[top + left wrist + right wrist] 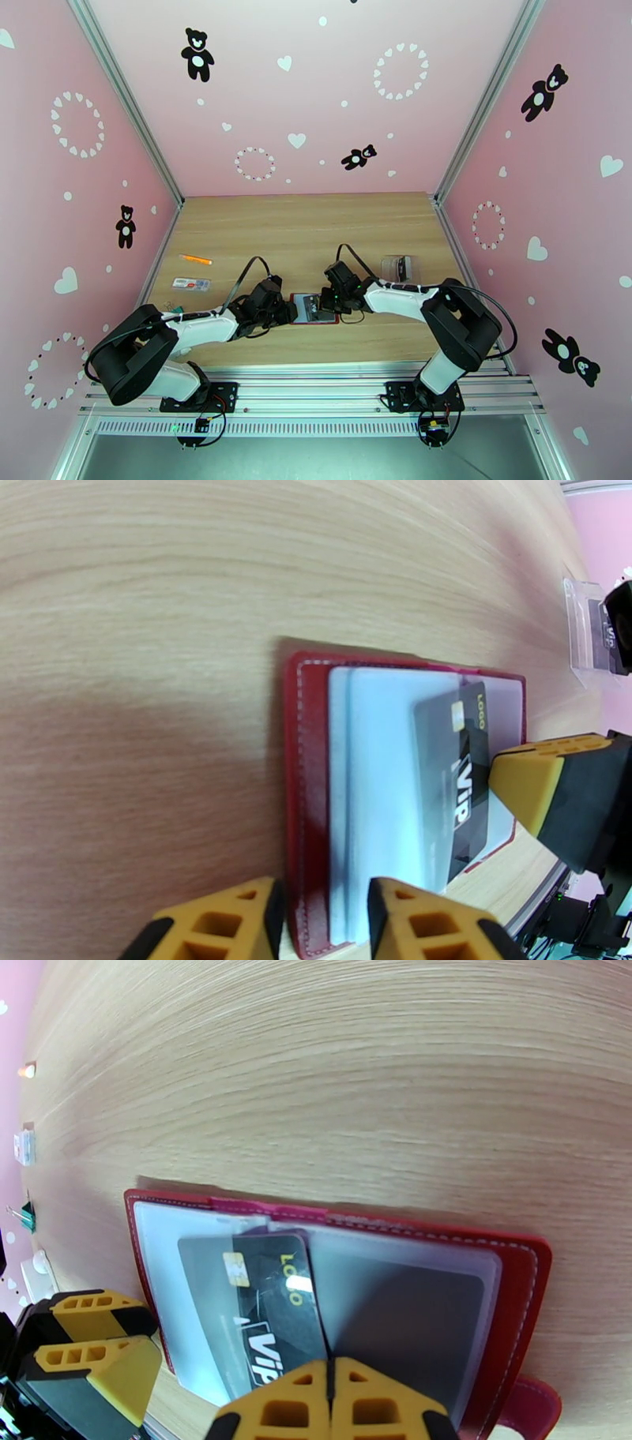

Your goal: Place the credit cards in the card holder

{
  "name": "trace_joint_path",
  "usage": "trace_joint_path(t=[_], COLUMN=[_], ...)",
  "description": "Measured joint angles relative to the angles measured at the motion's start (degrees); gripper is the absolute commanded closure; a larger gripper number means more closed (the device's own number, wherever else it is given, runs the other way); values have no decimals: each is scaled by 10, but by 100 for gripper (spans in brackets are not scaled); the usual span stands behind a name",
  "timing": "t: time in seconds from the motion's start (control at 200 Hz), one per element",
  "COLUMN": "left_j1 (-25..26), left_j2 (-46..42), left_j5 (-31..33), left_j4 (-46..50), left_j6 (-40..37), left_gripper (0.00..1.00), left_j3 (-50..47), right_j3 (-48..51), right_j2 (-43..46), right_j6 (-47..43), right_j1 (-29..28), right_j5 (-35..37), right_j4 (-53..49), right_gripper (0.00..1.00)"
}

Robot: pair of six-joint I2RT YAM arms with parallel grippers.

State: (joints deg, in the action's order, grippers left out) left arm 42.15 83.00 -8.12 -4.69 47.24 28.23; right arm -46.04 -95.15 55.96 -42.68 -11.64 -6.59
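The dark-red card holder (312, 309) lies open on the table between both arms, its grey sleeves (411, 1315) facing up. A black credit card (276, 1307) marked VIP lies slanted on the sleeves, and my right gripper (328, 1390) is shut on its near end. From the left wrist, the card (458, 796) meets a right finger (537, 788) at its right edge. My left gripper (324, 922) is at the holder's near left corner. The red cover edge (304, 796) and stacked sleeve edges fill the gap between its fingers.
A clear plastic case (397, 267) with something dark inside stands behind the right arm. On the left of the table lie an orange pen (195, 259), a white-and-red strip (191, 283) and a small green clip (175, 306). Bare wood stretches behind the holder to the back wall.
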Motion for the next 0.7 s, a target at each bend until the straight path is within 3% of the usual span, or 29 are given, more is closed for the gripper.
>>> trace_joint_path(t=[0.54,0.63,0.701], left_j1=[0,0,0], left_j2=[0,0,0], left_j5=[-1,-1,-2], left_j4=[-14,-17,-17], left_j6=[0,0,0], left_gripper=[65,65,65], left_j3=[-7,-8,-8], right_j3=[18,17,17], right_j2=[8,15,21], right_j6=[31,34,26], right_j1=[0,0,0], right_j5=[0,3,4], right_j4=[31,18,11], right_gripper=[100,79,71])
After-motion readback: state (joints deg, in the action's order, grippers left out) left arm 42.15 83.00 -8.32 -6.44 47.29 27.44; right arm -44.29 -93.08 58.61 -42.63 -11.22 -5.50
